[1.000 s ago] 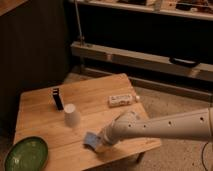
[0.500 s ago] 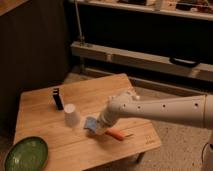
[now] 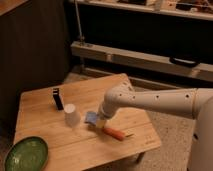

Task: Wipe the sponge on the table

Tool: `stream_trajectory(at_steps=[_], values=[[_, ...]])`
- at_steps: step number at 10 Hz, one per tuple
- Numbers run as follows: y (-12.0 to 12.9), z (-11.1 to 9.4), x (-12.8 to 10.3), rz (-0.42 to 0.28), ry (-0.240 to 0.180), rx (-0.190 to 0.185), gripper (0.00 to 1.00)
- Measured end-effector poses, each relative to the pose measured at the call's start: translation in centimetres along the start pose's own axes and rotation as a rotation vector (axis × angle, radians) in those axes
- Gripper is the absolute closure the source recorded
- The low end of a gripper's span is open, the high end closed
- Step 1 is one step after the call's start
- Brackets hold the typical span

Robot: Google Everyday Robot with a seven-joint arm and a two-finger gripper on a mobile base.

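sponge (image 3: 91,117) looks clenched in the gripper (image 3: 99,120), on the table (image 3: 40,102) beside the cup (image 3: 71,115); press it flat, sweep clear of cup and orange stick (image 3: 115,133).

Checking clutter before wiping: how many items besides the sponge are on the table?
5: black block behind the white cup mid-table, orange stick near the front edge, green plate front-left corner, white packet behind the arm. The gripper holds the sponge beside the cup; the arm may hide more.
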Motion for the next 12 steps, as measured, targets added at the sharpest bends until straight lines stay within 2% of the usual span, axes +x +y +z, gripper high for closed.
stream_trajectory(at_steps=[4, 7, 10, 12], values=[[-1.3, 2.6, -0.1, -0.003, 0.036, -0.029, 0.68], [-3.2, 3.9, -0.4, -0.005, 0.057, -0.049, 0.87], [-6.2, 4.8, -2.4, -0.023, 0.082, -0.057, 0.87], [-7.5, 5.3, -2.3, -0.028, 0.115, -0.061, 0.87]])
